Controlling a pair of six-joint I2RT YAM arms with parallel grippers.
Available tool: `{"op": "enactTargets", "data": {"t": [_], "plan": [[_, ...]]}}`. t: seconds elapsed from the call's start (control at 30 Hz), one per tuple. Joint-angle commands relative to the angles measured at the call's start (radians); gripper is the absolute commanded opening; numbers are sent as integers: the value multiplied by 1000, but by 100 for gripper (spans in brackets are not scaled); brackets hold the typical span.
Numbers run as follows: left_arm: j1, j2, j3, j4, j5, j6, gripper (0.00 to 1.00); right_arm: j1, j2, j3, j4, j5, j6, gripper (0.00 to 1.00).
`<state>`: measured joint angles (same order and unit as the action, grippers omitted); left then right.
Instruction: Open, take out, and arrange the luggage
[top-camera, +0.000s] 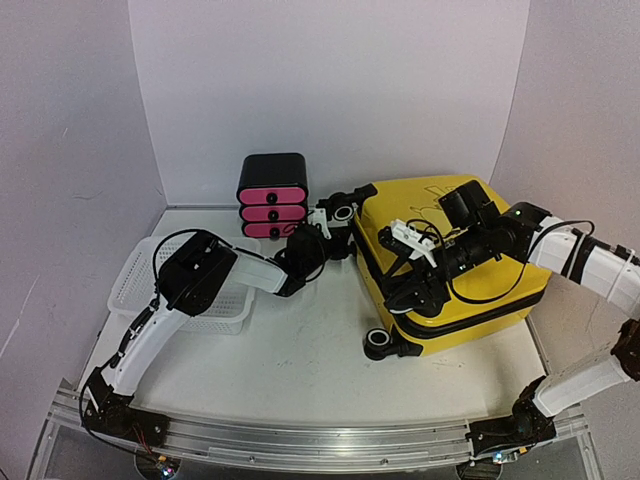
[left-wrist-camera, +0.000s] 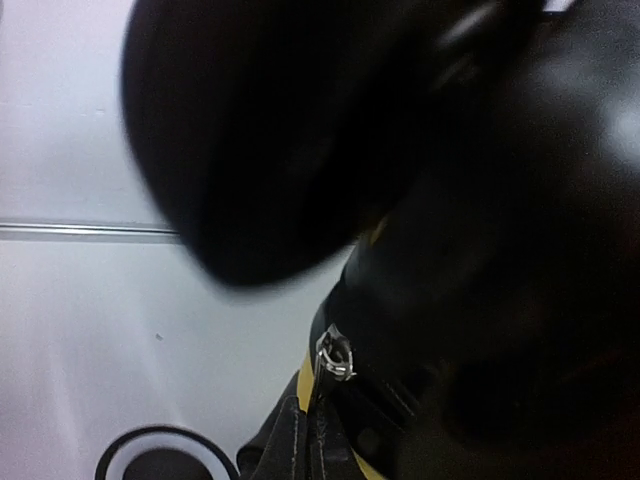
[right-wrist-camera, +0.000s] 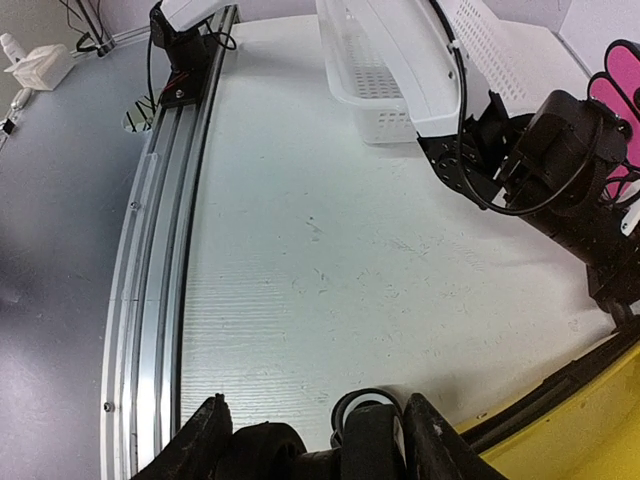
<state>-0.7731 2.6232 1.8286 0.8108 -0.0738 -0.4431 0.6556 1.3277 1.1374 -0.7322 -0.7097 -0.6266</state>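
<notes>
- Table (top-camera: 300, 370): a broad bare stretch runs from centre frame down to the metal rail (top-camera: 300, 440) along the bottom.
- The luggage (top-camera: 500, 280), yellow, lies flat at centre right with its lid up; its right side crowds the table's right edge.
- White mesh basket (top-camera: 135, 275) hugs the left edge, well apart from the case.
- Black-and-pink drawer box (top-camera: 272, 175) sits against the back wall, near the case's upper-left corner.
- Left gripper (top-camera: 325, 215) is at that corner, jaws together; its wrist view is too blurred to show what it pinches.
- Right gripper (right-wrist-camera: 320, 440) has its fingers apart, a black wheel (right-wrist-camera: 372, 430) between them; contact, I cannot tell.
- Silver zipper pull (left-wrist-camera: 333, 355) rests on the black band.
</notes>
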Motion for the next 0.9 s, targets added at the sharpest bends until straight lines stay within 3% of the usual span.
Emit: {"op": "enactTargets", "data": {"t": [0.0,0.1,0.2,0.47,0.7,0.87], "plan": [[94,47,173,108,67,-36,0,13,-73,-5,-181,-171,93,0],[97,73,218,107,149,49,0,13,-85,-9,-209,-188,69,0],[98,105,260,107,129,127,0,13,-80,-11,-230,-196,58,0],[89,86,220,107,91,129,0,13,-91,-15,-240,-191,63,0],[67,-138,-89,119,-10,242,0,13,-132,-70,-286,-88,57,0],[69,-325,-339,140,-112,333,0,13,-118,-54,-440,-49,-75,0]]}}
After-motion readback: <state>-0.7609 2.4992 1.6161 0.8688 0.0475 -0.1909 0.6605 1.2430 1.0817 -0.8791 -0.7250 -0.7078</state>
